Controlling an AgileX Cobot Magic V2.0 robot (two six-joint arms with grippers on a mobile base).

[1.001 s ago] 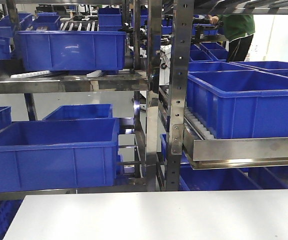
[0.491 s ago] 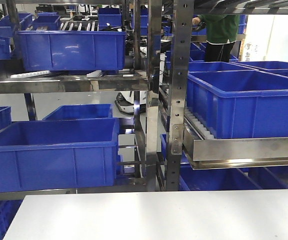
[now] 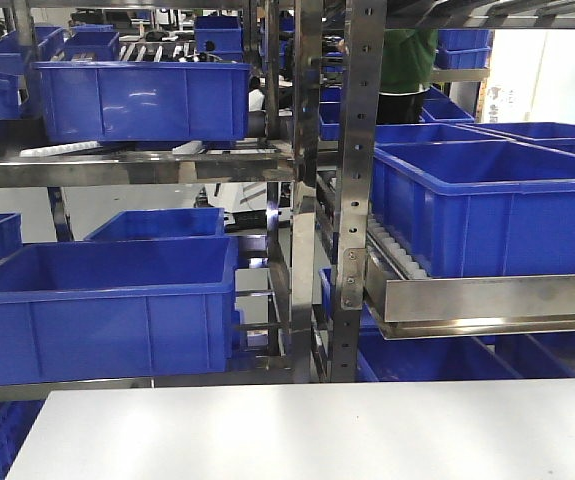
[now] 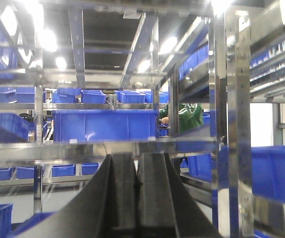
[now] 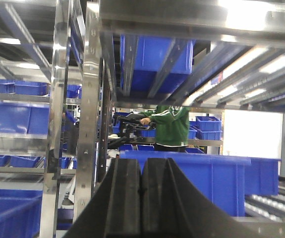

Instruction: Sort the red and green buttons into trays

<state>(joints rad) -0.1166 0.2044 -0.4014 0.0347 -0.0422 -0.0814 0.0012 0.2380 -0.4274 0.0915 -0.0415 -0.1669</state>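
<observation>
My left gripper point(image 4: 136, 163) has its jaws pressed together on nothing, and my right gripper point(image 5: 141, 168) is the same. Both point level into the steel racking point(image 3: 352, 200), with blue crates point(image 3: 102, 300) ahead of the jaws. No button or tray shows in any view, so bearing, long axis, appearance and nearer arm cannot be told. Judgement: they probably lie below the jaws, toward the white table point(image 3: 317, 430), so search downward first.
</observation>
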